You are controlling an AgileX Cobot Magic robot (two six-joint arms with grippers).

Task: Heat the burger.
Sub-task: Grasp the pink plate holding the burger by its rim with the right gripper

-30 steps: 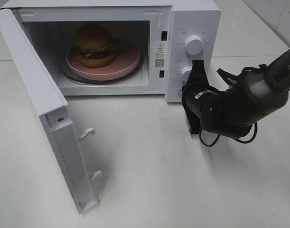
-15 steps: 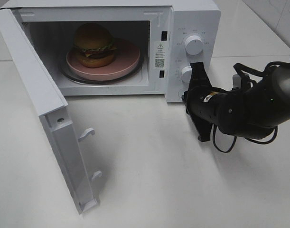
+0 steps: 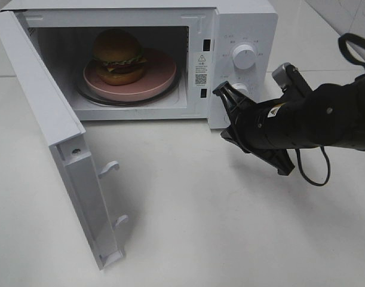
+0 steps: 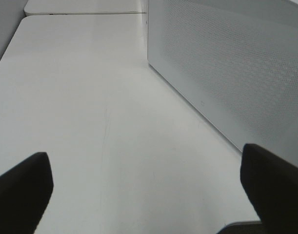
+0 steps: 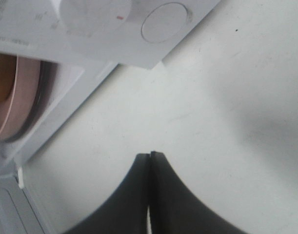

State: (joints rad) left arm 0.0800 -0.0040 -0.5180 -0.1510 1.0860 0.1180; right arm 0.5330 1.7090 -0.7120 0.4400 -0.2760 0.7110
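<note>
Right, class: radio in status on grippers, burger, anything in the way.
Left gripper open, empty. Right gripper shut, empty, by the lower knob. Burger on pink plate inside microwave. Door open.

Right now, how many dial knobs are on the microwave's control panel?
2. The upper knob is high on the control panel; the lower knob is directly below, partly behind the right hand, which could hide more.

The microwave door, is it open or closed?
Open. The microwave door stands wide out to the left, and the burger on its pink plate shows plainly inside.
</note>
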